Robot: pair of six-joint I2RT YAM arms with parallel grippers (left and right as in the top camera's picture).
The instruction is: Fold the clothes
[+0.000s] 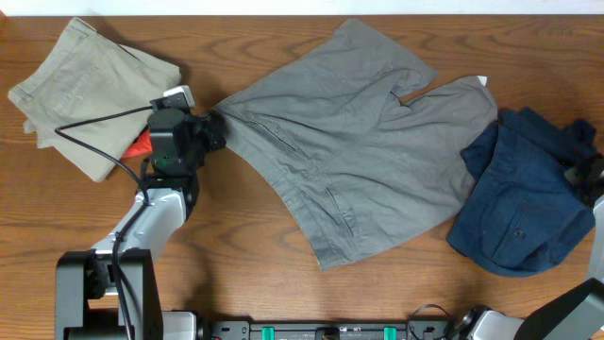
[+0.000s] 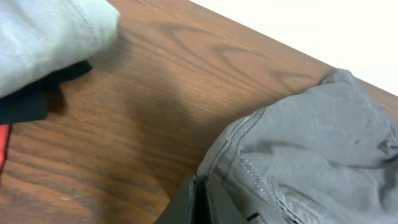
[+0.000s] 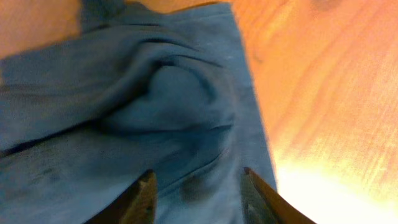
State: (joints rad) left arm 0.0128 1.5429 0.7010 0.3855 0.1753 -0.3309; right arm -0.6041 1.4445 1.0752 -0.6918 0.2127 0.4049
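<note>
The grey shorts (image 1: 359,142) lie spread out across the middle of the table, with the waistband to the lower left and the two legs to the upper right. My left gripper (image 1: 215,127) is at the waistband's left corner. In the left wrist view its jaws (image 2: 200,199) are pressed together on the edge of the grey waistband (image 2: 311,143), which bunches up beside them. My right gripper (image 1: 587,179) is at the far right over the dark navy garments. In the right wrist view its fingers (image 3: 196,180) are spread apart above the blue cloth (image 3: 155,93) and hold nothing.
Folded khaki shorts (image 1: 85,90) lie at the back left, also seen in the left wrist view (image 2: 43,37). A red item (image 1: 142,144) sits beside my left arm. A pile of navy garments (image 1: 519,208) lies at the right, touching one grey leg.
</note>
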